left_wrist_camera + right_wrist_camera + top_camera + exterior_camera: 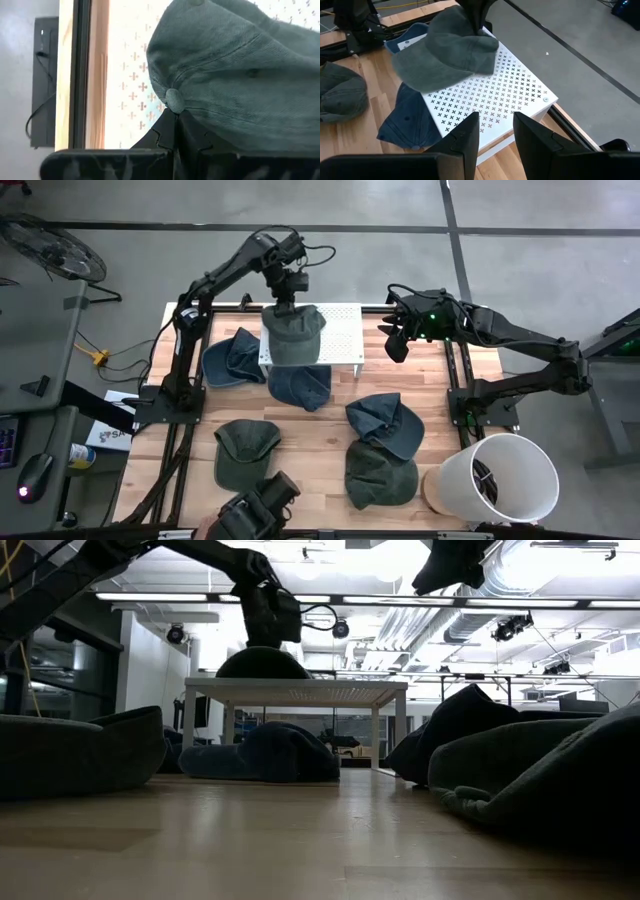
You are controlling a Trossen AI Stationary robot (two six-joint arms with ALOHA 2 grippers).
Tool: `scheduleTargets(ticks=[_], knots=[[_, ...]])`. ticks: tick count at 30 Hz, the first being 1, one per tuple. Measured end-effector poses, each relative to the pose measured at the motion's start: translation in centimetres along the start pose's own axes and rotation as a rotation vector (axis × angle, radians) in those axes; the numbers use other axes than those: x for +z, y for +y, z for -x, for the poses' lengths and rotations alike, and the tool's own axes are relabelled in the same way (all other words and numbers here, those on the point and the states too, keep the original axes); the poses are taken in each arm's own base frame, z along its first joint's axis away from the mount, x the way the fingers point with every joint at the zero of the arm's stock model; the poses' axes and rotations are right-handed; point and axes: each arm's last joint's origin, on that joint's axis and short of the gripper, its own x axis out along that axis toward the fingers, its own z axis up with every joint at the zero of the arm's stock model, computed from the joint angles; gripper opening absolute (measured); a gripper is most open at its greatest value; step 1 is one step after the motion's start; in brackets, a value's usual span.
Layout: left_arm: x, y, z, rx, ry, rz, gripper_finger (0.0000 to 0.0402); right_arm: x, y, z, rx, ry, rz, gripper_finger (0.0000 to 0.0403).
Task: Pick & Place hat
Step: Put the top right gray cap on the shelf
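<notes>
1. The left claw (287, 304) stands over the far end of the green hat (293, 335), its jaws pressed together on the crown fabric beside the top button (174, 99); the hat lies on the white perforated stand (340, 330), at that stand's left end.
2. The hat's long axis runs from far to near across the surface (320, 470); crown toward the claw, brim hanging over the stand's near edge.
3. Soft faded cotton with stitched seams; the stand is a flat sheet pierced with small crosses.
4. The right claw (397, 343) hangs off the stand's right end, jaws parted, holding nothing.
</notes>
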Motion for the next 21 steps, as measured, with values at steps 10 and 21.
scheduleTargets(ticks=[10,21], knots=[[-0.3,0.0,0.0,0.037,0.059,0.031,0.0003,0.0,0.0,0.0,0.000,0.000,0.000,0.0114],[0.8,-0.1,2.3,0.125,-0.037,0.082,0.0088,-0.1,0.1,0.0,0.029,0.012,0.019,0.0114]])
